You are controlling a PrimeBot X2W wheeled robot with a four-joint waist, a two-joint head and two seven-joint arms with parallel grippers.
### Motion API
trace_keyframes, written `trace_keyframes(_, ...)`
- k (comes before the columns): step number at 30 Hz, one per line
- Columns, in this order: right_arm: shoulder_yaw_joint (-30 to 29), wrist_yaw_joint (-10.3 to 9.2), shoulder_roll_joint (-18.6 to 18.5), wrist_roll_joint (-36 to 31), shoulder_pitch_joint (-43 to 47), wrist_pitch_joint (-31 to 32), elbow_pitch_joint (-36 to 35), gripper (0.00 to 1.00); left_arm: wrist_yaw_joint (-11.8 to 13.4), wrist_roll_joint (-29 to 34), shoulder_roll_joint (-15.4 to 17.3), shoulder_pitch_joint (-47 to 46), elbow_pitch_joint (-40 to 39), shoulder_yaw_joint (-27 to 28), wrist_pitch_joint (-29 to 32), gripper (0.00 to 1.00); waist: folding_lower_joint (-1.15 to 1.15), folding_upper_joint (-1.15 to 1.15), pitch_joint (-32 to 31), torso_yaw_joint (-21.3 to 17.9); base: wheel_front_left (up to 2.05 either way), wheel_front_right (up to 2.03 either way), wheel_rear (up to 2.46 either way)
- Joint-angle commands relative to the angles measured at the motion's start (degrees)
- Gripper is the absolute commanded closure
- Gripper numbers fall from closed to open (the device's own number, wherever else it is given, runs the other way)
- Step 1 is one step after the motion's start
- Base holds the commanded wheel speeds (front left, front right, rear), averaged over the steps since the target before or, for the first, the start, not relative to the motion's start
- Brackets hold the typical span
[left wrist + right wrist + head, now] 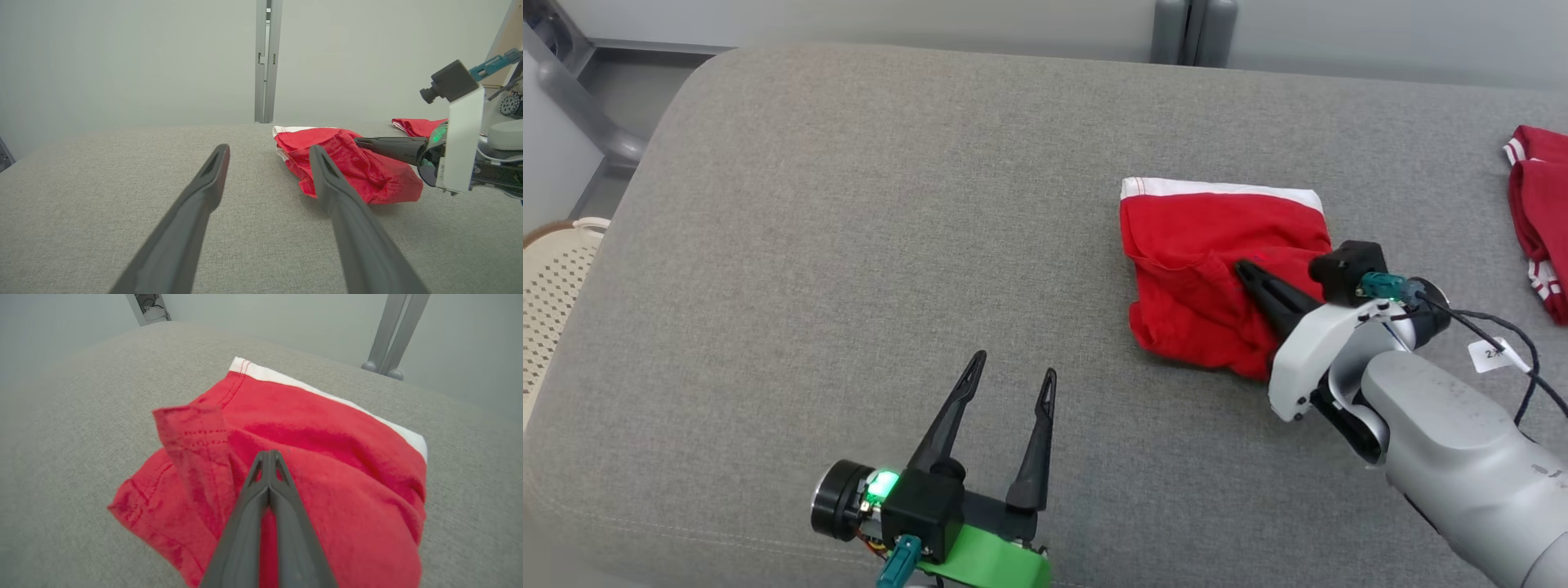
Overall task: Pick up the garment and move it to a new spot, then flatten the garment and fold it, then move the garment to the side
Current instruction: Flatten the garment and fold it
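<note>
Nearer garment (1192, 237): red, white-banded, crumpled on grey cushion (849, 204).
Left pincer (1014, 365): open, empty, well apart from it.
Right pincer (1243, 269): closed, tips on the garment.

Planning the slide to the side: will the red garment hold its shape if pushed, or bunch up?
Likely floppy: the red garment lies in soft wrinkles, one corner curled up. On the textured grey cushion it would probably bunch rather than slide. Thin cloth, so probably light.

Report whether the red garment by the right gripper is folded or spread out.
Folded, untidily: the red garment lies in a compact wrinkled bundle, one hemmed flap turned back over it.
</note>
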Motion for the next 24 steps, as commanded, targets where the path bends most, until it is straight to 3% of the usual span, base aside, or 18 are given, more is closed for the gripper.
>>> trace_keyframes(1, 1.13, -0.08, 0.58, 0.73, 0.20, -0.12, -0.78, 1.00, 0.34, -0.25, 0.14, -0.71, 0.12, 0.25, 0.00, 0.00, 0.00, 0.00, 0.39, 0.45, 0.00, 0.00, 0.00)
trace_keyframes(8, 10.94, -0.08, 0.22, 5.43, 0.29, -0.12, -7.72, 1.00, 0.65, -0.88, 0.13, -1.10, 0.01, 0.38, 0.00, 0.00, 0.00, 0.00, 0.39, 0.73, 0.00, 0.00, 0.00)
trace_keyframes(10, 10.87, -0.08, -0.57, 6.61, -0.89, -0.13, -9.80, 1.00, 0.78, -1.13, 0.13, -1.18, -0.17, 0.06, 0.00, 0.00, 0.00, 0.00, 0.49, 0.79, 0.00, 0.00, 0.00)
trace_keyframes(14, 3.73, -0.08, -1.85, 1.97, -2.32, -0.12, -9.65, 1.00, 0.95, -1.42, 0.13, -1.60, -0.69, -0.55, 0.00, 0.00, 0.00, 0.00, 1.39, 1.04, 0.00, 0.00, 0.00)
trace_keyframes(24, -15.01, -0.07, 1.87, -12.87, 2.71, -0.13, -5.19, 1.00, 0.63, -2.17, 0.13, -2.98, -0.91, -1.85, 0.00, 0.00, 0.00, 0.00, 4.55, 3.40, 0.00, 0.00, 0.00)
